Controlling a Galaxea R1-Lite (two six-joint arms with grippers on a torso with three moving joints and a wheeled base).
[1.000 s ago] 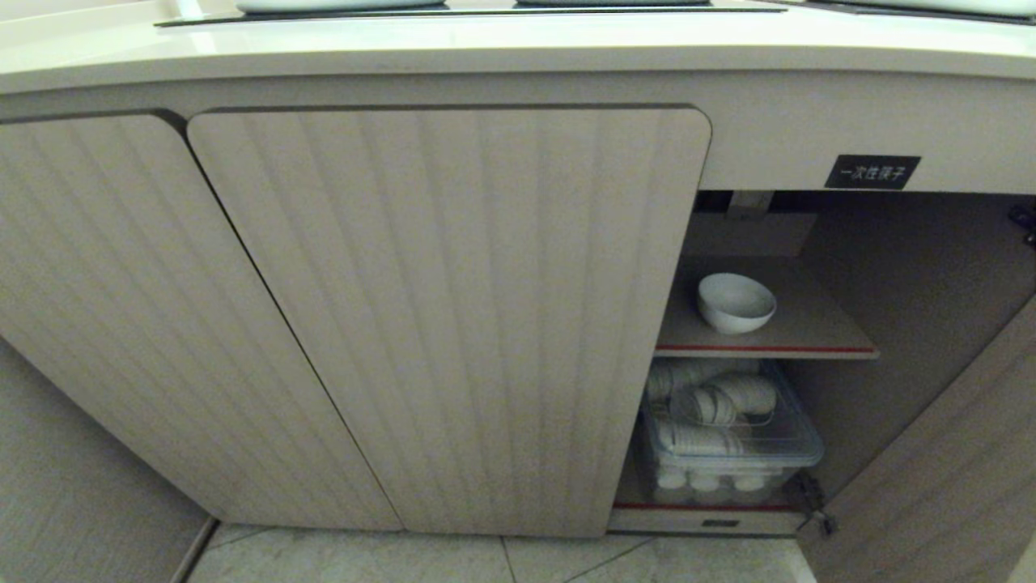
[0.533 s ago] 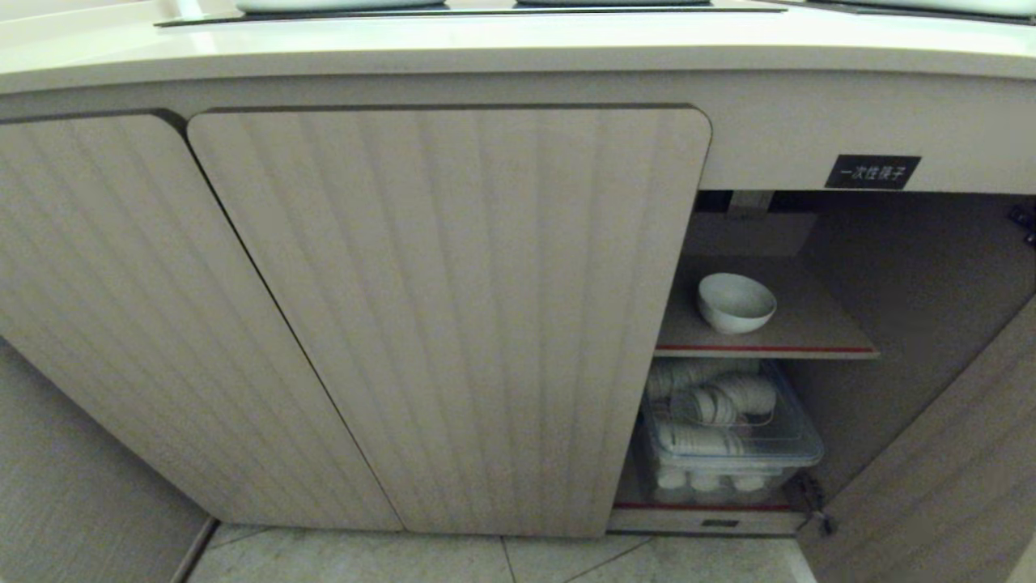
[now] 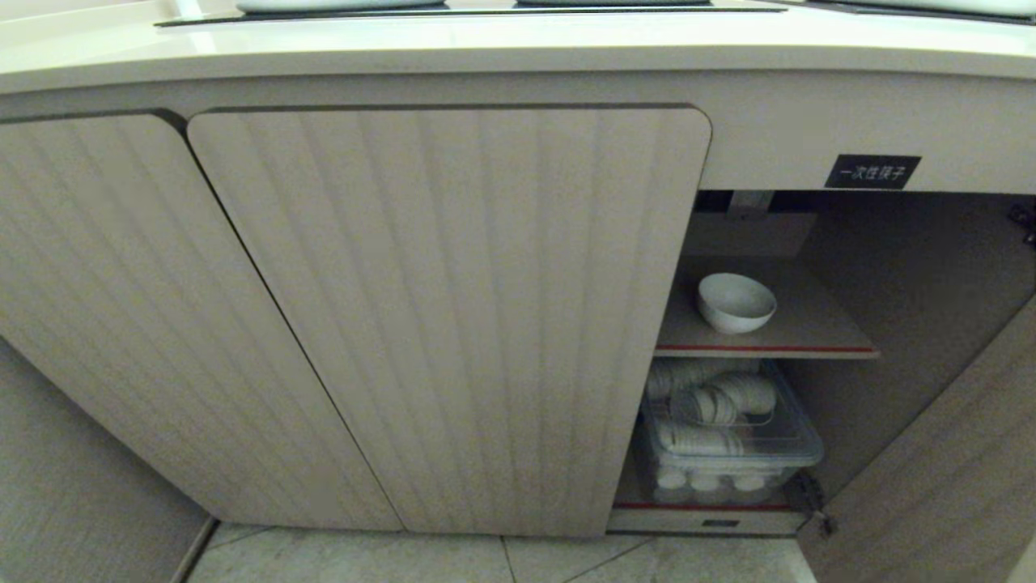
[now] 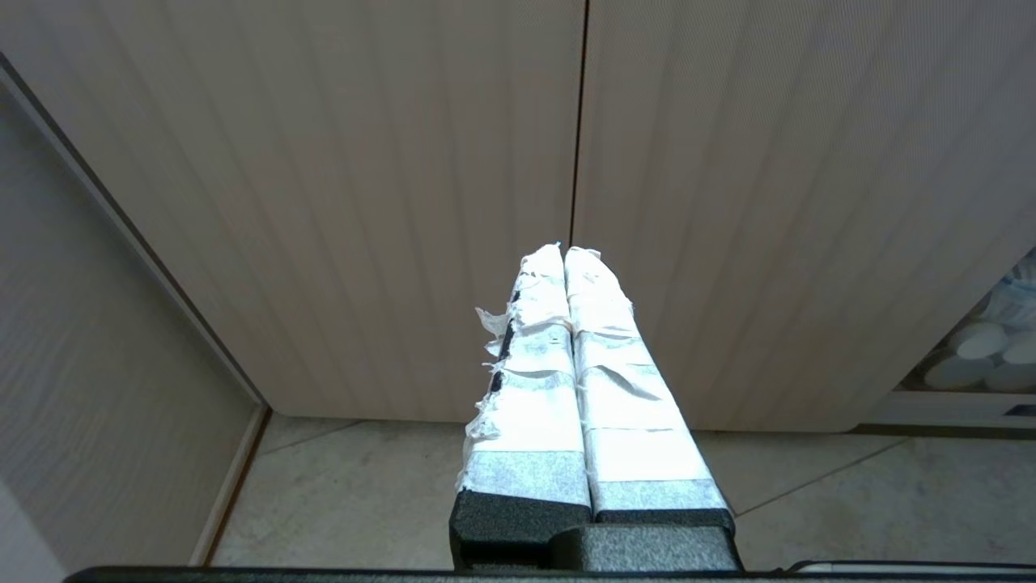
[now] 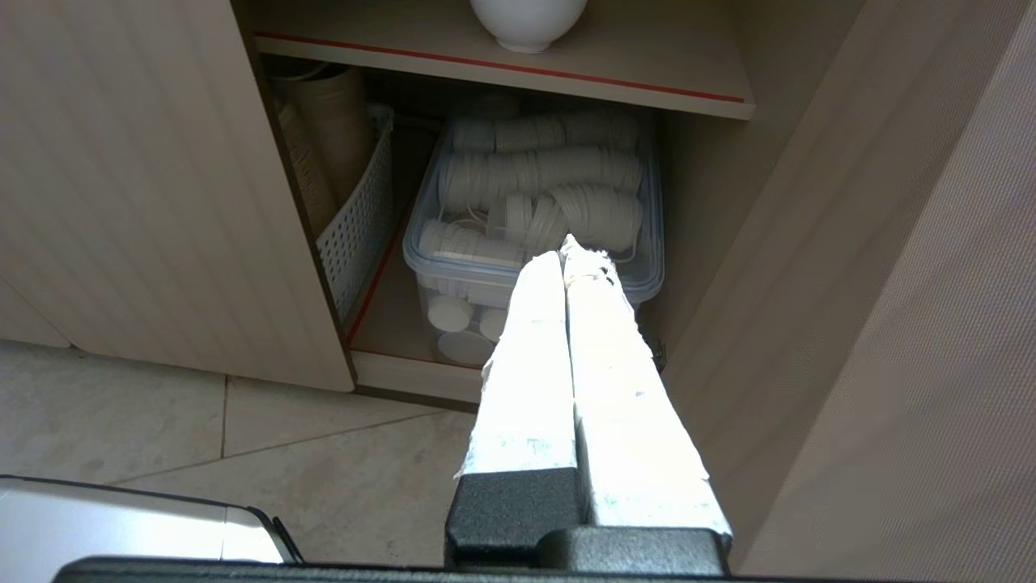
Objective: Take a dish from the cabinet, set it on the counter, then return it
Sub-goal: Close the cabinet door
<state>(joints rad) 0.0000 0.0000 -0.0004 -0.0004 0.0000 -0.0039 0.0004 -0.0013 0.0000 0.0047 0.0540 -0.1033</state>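
The dish (image 3: 736,302) is a small white bowl standing alone on the red-edged upper shelf (image 3: 801,336) of the cabinet (image 3: 453,316), whose right door (image 3: 939,478) hangs open. Its rounded underside also shows as the dish (image 5: 528,20) in the right wrist view. Above runs the cream counter (image 3: 518,44). My right gripper (image 5: 564,247) is shut and empty, held low outside the opening, in front of the lower compartment. My left gripper (image 4: 563,251) is shut and empty too, facing the seam between the closed ribbed doors (image 4: 579,121). Neither arm appears in the head view.
A clear plastic bin of stacked white paper cups (image 3: 724,437) fills the lower compartment, with a white perforated basket (image 5: 356,235) beside it. A black label (image 3: 872,172) sits above the opening. Pale floor tiles (image 3: 502,559) lie below. A black cooktop panel (image 3: 469,10) is set in the counter.
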